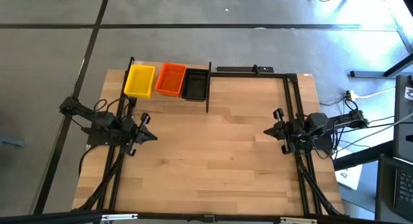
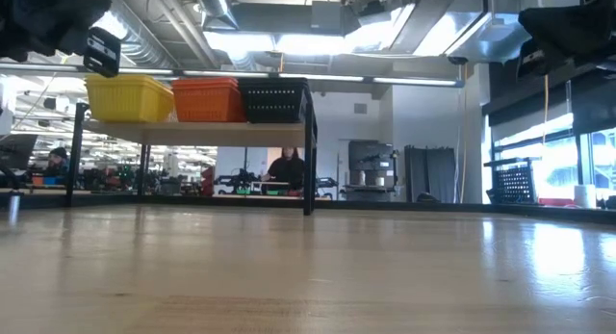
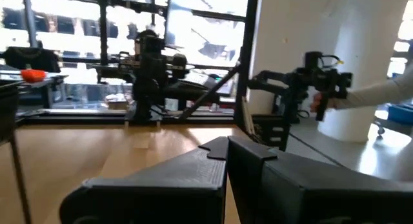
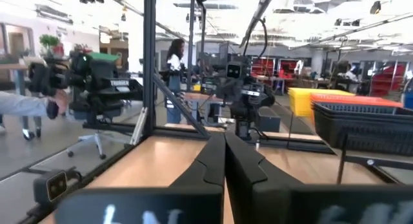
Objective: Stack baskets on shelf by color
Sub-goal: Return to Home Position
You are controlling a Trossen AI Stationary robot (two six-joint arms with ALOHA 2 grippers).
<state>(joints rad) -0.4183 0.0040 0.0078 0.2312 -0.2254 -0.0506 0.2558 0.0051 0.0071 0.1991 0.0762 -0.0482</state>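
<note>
Yellow baskets (image 1: 139, 81), orange baskets (image 1: 170, 79) and black baskets (image 1: 195, 84) stand side by side on the shelf (image 1: 208, 88) at the table's far left; how many are in each pile I cannot tell. In the low view the yellow baskets (image 2: 128, 97), orange baskets (image 2: 207, 99) and black baskets (image 2: 273, 100) rest on the shelf's light board (image 2: 192, 130). My left gripper (image 1: 150, 135) is shut and empty above the table's left side. My right gripper (image 1: 270, 130) is shut and empty above the right side. They point at each other.
The wood tabletop (image 1: 213, 153) lies bare between the two grippers. A black metal frame (image 1: 255, 71) runs along the far edge and down the right side. People show in the room beyond the table.
</note>
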